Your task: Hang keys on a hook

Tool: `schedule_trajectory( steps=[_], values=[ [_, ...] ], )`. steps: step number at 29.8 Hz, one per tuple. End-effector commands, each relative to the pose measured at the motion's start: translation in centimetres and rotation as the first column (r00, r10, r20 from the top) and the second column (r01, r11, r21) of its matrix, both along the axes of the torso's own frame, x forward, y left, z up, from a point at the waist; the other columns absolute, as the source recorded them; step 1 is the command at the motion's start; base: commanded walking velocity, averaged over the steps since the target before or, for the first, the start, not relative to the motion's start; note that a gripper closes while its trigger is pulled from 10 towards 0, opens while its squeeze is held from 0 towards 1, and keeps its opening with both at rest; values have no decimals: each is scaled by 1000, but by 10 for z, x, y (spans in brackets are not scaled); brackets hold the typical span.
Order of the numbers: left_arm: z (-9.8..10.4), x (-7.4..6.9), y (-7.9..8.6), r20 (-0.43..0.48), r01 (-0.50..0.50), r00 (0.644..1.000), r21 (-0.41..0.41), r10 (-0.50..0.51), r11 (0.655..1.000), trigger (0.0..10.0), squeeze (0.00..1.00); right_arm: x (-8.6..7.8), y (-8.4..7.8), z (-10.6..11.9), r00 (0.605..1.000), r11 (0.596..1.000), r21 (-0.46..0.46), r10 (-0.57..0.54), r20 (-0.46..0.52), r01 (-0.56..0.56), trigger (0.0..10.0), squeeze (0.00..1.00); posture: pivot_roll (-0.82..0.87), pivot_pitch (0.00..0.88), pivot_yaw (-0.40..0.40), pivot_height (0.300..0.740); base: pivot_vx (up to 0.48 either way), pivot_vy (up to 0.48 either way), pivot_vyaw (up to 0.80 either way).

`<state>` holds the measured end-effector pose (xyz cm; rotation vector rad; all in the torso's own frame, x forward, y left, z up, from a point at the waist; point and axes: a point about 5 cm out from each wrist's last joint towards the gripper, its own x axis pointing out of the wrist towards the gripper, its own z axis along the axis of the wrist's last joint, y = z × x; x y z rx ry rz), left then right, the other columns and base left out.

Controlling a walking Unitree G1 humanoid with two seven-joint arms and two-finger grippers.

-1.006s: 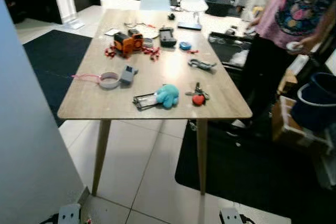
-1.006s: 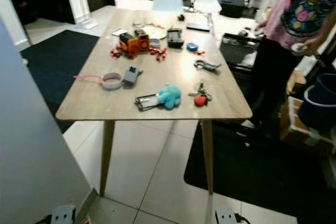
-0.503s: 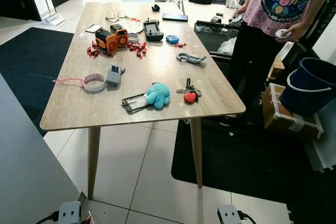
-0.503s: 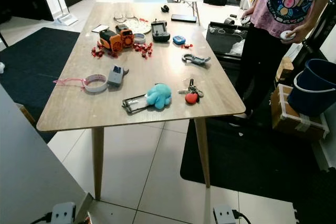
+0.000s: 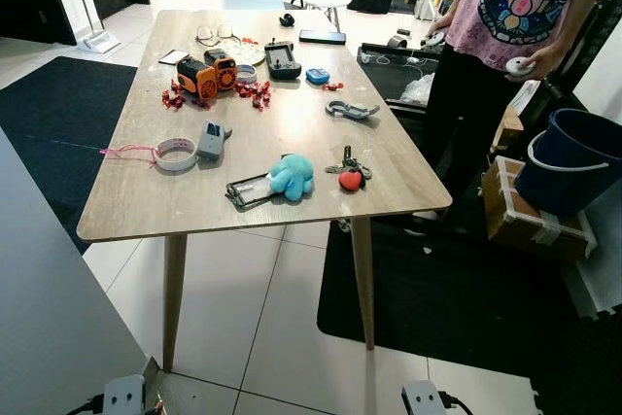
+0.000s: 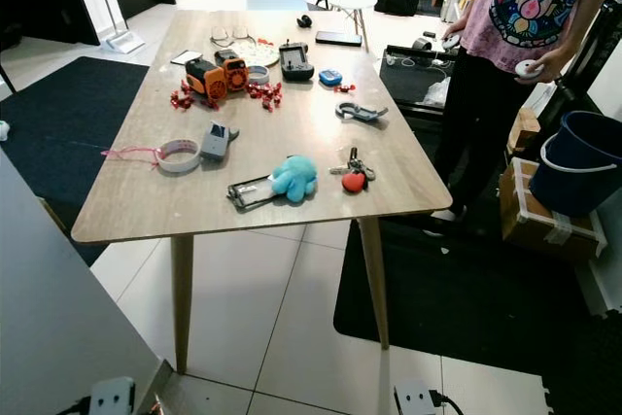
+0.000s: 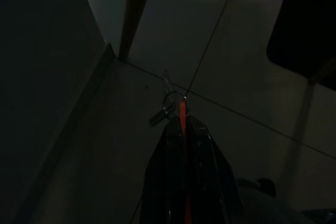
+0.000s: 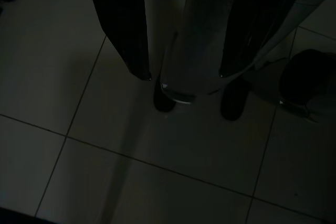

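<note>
— While the arms are hanging low, where are the keys [image 5: 349,170] lying?
— On the wooden table [image 5: 136,203], near its right edge, beside a blue plush [image 5: 290,176].
— And the grippers?
— The left gripper [image 7: 182,124] is pinching an orange strap with a key ring [image 7: 173,101]; the right gripper [image 8: 184,74] is hanging with fingers spread.

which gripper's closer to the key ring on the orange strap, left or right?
Left. The left gripper is shut on the orange strap, with the key ring just past its fingertips. The right gripper hangs open over floor tiles, apart from it.
</note>
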<state>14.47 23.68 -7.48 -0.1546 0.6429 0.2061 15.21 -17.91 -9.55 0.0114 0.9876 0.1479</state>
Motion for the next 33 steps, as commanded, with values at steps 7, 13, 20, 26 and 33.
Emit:
schedule_trajectory(
  steps=[7, 13, 20, 26, 33],
  values=[
    [0, 0, -2, 14, -50, 999, -15, 50, 999, 10000, 0, -1, 1, -1, 1000, 1000, 1, 5, -6, -5, 10000, 0, 90, 82, -48, 740, 0, -267, 0],
    [1, 1, -2, 21, -44, 999, -8, 45, 999, 10000, 0, 1, 3, 0, 1000, 1000, 2, 10, -2, -10, 10000, 0, 93, 85, -49, 740, 0, -480, 0],
    [1, 3, -3, 22, -48, 999, -10, 48, 999, 10000, 0, 3, 4, 1, 1000, 1000, 2, 9, 0, -9, 10000, 0, 95, 87, -45, 740, 0, 0, 0],
    [2, 10, -5, 9, -35, 999, -2, 35, 999, 10000, 0, 3, 4, 0, 1000, 1000, 0, 3, -2, -3, 10000, 0, 93, 89, -41, 740, 0, 0, 0],
    [4, 17, -9, 22, -10, 1000, -2, 10, 1000, 10000, 0, 2, 2, 0, 1000, 1000, -2, 0, -5, 0, 10000, 0, 90, 90, -39, 740, 0, 0, 0]
  ],
)
